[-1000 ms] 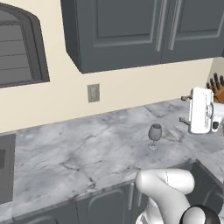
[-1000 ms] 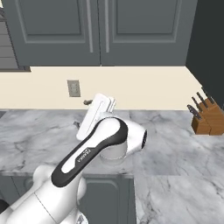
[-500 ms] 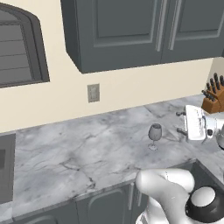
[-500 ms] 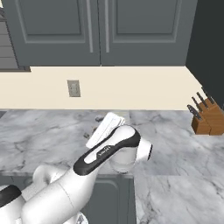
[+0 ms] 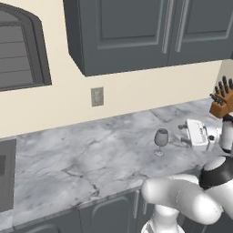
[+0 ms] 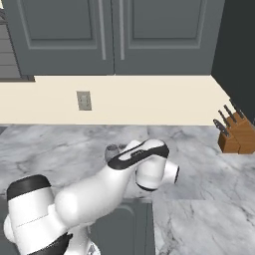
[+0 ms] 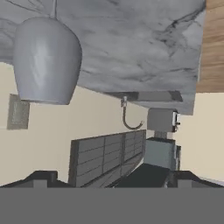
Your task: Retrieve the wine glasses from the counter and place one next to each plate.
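One smoky-grey wine glass [image 5: 160, 140] stands upright on the marble counter [image 5: 91, 154]. My gripper [image 5: 183, 134] hovers just to its right at bowl height, fingers pointing at it and apart from it. The jaws stand open with nothing between them. In the hand view, which is rolled upside down, the glass bowl [image 7: 46, 61] hangs at upper left, off to the side of the gripper [image 7: 111, 178]. My arm hides most of the glass [image 6: 113, 150] in the right base view. The plates are out of view.
A wooden knife block [image 5: 221, 102] [image 6: 236, 137] stands at the counter's far right by the wall. A wall outlet [image 5: 97, 96] sits above the counter, with dark upper cabinets [image 5: 136, 32] overhead. A faucet [image 7: 129, 118] shows beyond the glass.
The hand has dropped from above the counter to the height of the glass bowl and turned level toward the glass. The jaws stayed open. The glass has not moved.
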Robot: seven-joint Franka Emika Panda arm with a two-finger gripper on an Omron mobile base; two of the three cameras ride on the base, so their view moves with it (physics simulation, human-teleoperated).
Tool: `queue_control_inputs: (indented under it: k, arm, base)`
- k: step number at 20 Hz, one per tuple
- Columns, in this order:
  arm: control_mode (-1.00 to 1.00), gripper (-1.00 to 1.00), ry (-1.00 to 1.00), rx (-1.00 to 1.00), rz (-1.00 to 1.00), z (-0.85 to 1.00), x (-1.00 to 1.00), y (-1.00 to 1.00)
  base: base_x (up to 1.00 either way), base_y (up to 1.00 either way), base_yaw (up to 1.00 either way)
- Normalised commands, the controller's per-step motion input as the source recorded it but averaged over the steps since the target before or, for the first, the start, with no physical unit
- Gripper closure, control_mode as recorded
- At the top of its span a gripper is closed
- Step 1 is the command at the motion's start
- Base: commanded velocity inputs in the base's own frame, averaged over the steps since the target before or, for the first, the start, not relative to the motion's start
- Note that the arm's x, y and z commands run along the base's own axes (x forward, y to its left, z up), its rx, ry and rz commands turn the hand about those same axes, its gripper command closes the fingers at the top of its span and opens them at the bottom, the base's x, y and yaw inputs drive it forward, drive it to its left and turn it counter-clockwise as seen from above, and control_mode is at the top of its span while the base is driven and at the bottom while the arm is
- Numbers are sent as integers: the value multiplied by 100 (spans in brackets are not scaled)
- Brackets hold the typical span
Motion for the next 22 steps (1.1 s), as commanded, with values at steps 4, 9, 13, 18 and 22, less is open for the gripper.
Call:
queue_control_inputs:
  k: [4,9,13,18,22]
  arm:
    - [-100,-100,20,0,0,-38,34,-8]
    - [-100,-100,7,-1,1,-31,14,0]
    - [-100,-100,-4,-2,0,-49,6,-5]
    - [-100,-100,16,-1,0,-59,23,0]
    - [-100,-100,8,0,0,-38,24,0]
  base:
    - [0,0,0]
    - [0,0,0]
    - [0,0,0]
    - [0,0,0]
    - [0,0,0]
